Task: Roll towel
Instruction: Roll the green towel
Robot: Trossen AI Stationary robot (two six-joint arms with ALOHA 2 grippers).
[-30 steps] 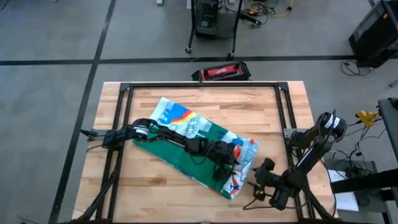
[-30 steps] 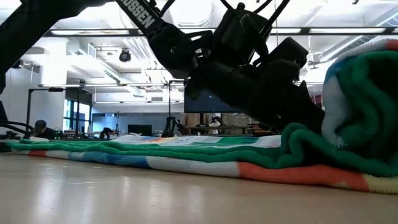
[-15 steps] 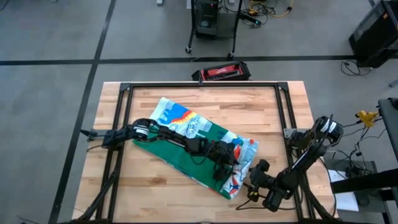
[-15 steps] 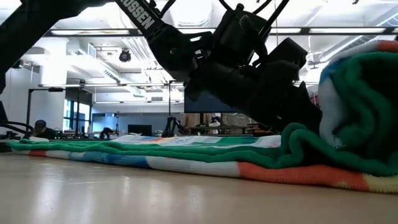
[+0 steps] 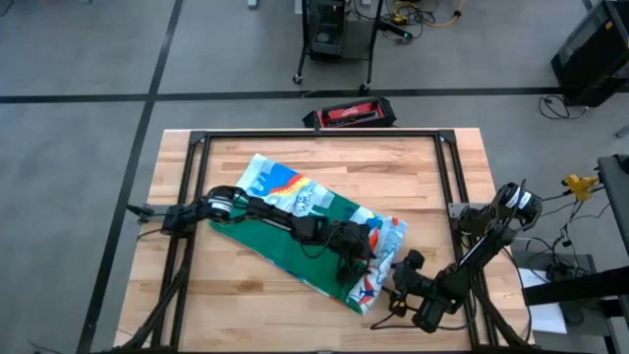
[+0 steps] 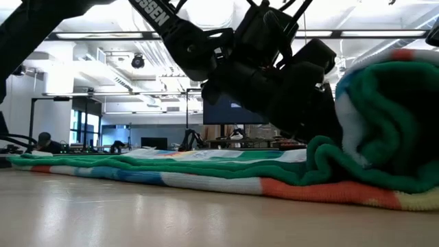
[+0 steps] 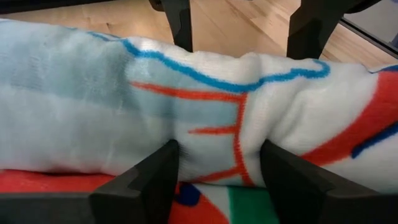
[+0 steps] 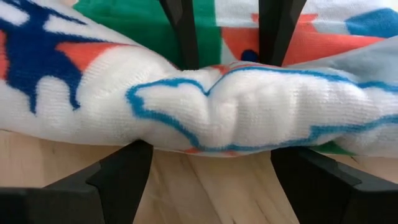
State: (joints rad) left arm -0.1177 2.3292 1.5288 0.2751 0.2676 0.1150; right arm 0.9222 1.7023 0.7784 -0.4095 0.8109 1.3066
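Observation:
The dinosaur towel (image 5: 305,221) lies slantwise on the table, flat at its far-left end, green back showing. Its near-right end is rolled into a thick roll (image 6: 391,123). My left gripper (image 5: 356,258) reaches across the flat towel to the roll and is about half open there. My right gripper (image 5: 393,285) stands open at the roll's opposite side, its fingers wide apart and their tips hidden by the cloth (image 8: 211,152). My left gripper has its two fingers apart against the roll's printed outer layer (image 7: 214,134). It comes slanting down from the table's left side, over the flat towel. The cloth creases between the fingers, and the roll rests on the towel and table. My right gripper meets the roll's near-right side (image 8: 242,118) with open fingers (image 8: 124,174) spaced along the roll. It comes low from the table's right near side. The cloth bulges over the fingers and hides their tips.
Black frame rails (image 5: 324,135) run along the table's far edge and both sides. A red and black case (image 5: 352,115) lies just beyond the far edge. Bare wood shows at the near left (image 5: 246,305) and far right (image 5: 423,177).
My right gripper has gone toward the table's left edge and a little nearer, up against the rolled end. In the low view the roll has shifted toward the flat part of the towel.

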